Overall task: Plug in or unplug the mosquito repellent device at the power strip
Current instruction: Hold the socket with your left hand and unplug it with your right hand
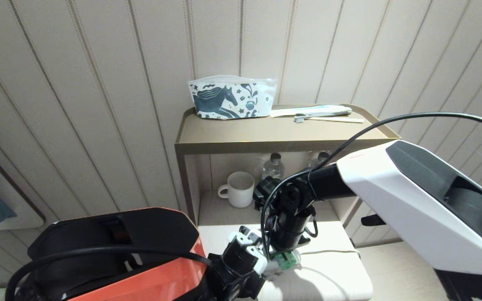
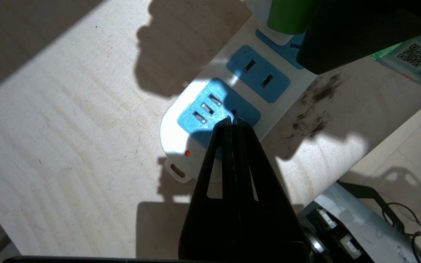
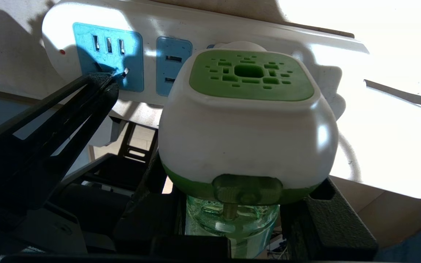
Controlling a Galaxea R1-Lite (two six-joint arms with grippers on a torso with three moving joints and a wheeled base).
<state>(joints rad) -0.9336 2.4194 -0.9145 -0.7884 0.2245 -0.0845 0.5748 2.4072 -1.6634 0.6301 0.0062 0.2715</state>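
Note:
The white power strip lies flat on the white table, its light-blue socket faces up. The mosquito repellent device, white with a green vented top and a green liquid bottle below, sits against the strip over its third socket; the prongs are hidden. My right gripper is shut on the device's lower body and bottle, one finger on each side. My left gripper is shut, its tips resting on the end socket face near the red light. In the head view both grippers meet low at the table, left and right.
Behind the table stands a tan shelf cart with a white mug and clear water bottles on its lower shelf. On top lie a horse-print pouch and a toothbrush set. The strip's thin cord runs right.

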